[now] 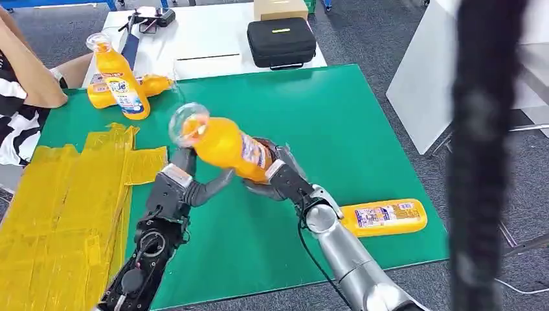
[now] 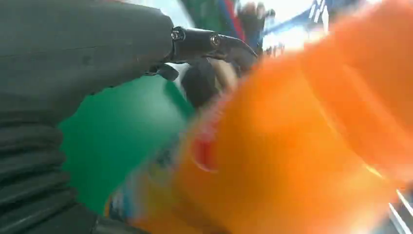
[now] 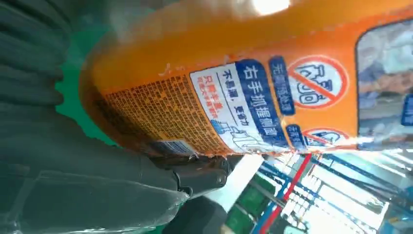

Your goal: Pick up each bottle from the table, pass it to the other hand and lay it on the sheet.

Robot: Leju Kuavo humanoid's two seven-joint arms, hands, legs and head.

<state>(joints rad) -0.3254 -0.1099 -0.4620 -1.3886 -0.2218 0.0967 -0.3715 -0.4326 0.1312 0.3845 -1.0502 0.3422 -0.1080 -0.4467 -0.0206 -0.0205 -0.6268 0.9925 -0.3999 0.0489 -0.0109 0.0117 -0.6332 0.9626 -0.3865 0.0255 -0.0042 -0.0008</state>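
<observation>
An orange bottle hangs tilted above the green mat, its clear cap pointing up toward the left. My right hand grips its labelled lower end; the label shows close against that hand. My left hand is at the bottle's upper body, with fingers behind it and the thumb underneath. The left wrist view shows the blurred bottle beside a straight finger, with a gap between them. The yellow sheet lies at the mat's left.
Another bottle stands at the far left, with one lying behind it. A third lies near my right forearm. A person leans at the left edge. A black case sits beyond the mat. A dark blurred bar crosses the right.
</observation>
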